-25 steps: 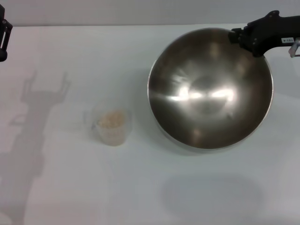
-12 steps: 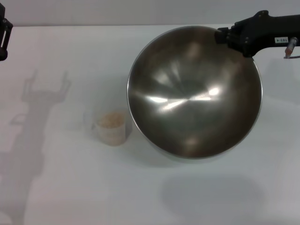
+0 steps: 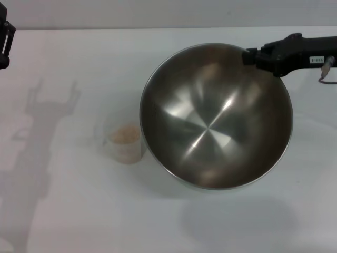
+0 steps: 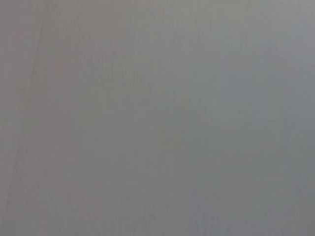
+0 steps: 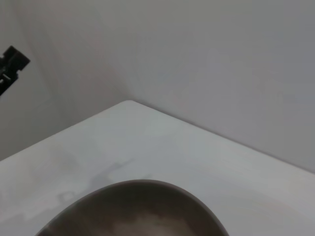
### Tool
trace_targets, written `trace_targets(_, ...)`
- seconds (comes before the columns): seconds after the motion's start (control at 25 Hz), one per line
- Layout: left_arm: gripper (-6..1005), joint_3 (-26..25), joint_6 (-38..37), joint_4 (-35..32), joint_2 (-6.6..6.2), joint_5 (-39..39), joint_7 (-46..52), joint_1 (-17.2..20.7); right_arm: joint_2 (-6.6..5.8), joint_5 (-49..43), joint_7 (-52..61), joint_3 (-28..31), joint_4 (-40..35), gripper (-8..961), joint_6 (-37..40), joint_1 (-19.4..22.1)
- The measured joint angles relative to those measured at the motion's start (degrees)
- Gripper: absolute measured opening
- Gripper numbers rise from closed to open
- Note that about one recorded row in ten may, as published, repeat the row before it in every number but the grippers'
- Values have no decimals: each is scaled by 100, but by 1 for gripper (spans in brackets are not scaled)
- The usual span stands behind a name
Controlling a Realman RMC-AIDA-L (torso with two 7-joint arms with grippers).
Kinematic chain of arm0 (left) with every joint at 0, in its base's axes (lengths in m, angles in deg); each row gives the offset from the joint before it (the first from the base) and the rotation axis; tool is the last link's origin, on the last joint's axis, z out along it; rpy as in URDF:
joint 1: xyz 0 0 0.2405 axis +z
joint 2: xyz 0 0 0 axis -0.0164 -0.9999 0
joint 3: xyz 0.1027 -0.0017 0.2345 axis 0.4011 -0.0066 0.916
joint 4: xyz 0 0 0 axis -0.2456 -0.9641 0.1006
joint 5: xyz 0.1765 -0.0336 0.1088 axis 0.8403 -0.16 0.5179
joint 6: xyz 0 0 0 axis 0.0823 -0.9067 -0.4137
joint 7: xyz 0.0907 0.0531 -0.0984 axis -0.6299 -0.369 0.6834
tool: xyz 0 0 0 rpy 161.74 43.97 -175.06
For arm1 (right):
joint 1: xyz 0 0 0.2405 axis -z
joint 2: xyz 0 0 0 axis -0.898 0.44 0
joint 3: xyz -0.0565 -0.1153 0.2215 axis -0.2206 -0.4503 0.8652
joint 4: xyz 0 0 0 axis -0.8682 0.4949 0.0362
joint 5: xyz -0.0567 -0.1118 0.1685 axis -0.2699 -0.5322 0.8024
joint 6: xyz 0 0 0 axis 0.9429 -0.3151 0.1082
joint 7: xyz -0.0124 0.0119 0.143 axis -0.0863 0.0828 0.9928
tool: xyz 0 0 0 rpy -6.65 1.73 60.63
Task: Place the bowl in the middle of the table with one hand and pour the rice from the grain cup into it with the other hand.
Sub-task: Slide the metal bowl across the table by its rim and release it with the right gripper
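Note:
The shiny steel bowl (image 3: 216, 116) hangs tilted over the middle of the white table (image 3: 79, 211). My right gripper (image 3: 251, 57) is shut on its far right rim. The bowl's rim also shows in the right wrist view (image 5: 138, 206). The clear grain cup (image 3: 125, 145) stands on the table just left of the bowl, with rice (image 3: 124, 134) inside; the bowl's edge nearly overlaps it. My left gripper (image 3: 4, 39) is parked high at the far left edge, and its forked shadow shows the fingers spread. The left wrist view shows only plain grey.
The table's far edge meets a pale wall (image 3: 158, 13) behind. The left arm's shadow (image 3: 37, 137) lies across the left part of the table. The left gripper also shows far off in the right wrist view (image 5: 11, 66).
My right gripper has carried the bowl leftward and slightly toward me, so it now sits beside the cup. The cup and the left arm have not moved.

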Motion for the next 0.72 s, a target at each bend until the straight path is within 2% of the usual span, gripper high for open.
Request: trace_targets(0.72,730,24,-12,-27,0,0,0,14,0,-294,652,-18,750,26,458,-72)
